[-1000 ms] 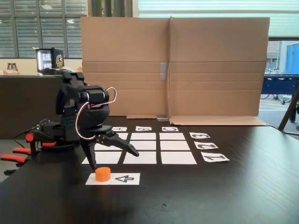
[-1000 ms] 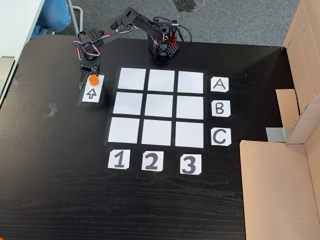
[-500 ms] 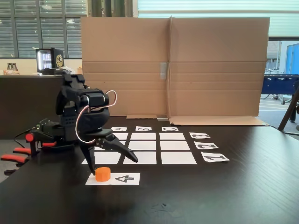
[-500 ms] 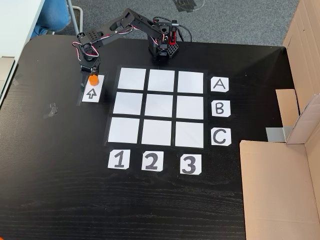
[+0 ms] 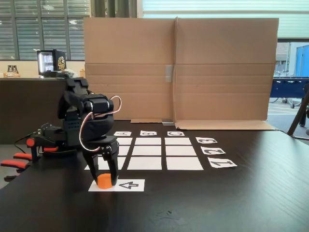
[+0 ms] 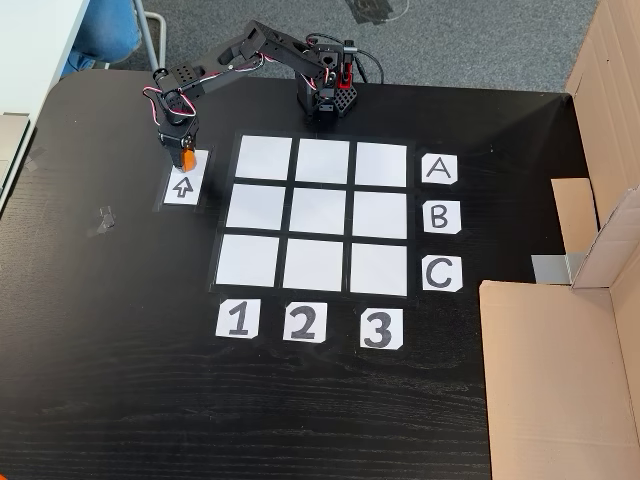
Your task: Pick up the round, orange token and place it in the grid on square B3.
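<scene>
The orange token sits on the white arrow card at the table's front left, still resting on the paper. My gripper points straight down over it, one black finger on each side, closed against the token's flanks. From above, the token is partly covered by the gripper at the card's top end. The grid lies to the right of it. Square B3 is the right-hand rectangle of the middle row in that view, and square B3 is bare in the far row of the low view.
Letter cards A, B, C and number cards 1, 2, 3 edge the grid. The arm's base stands at the table's far edge. A cardboard wall borders one side of the table. Red-handled clamps sit by the base.
The gripper has swung down over the token and its wide-open jaws have closed onto the token's sides. The token has stayed on the arrow card.
</scene>
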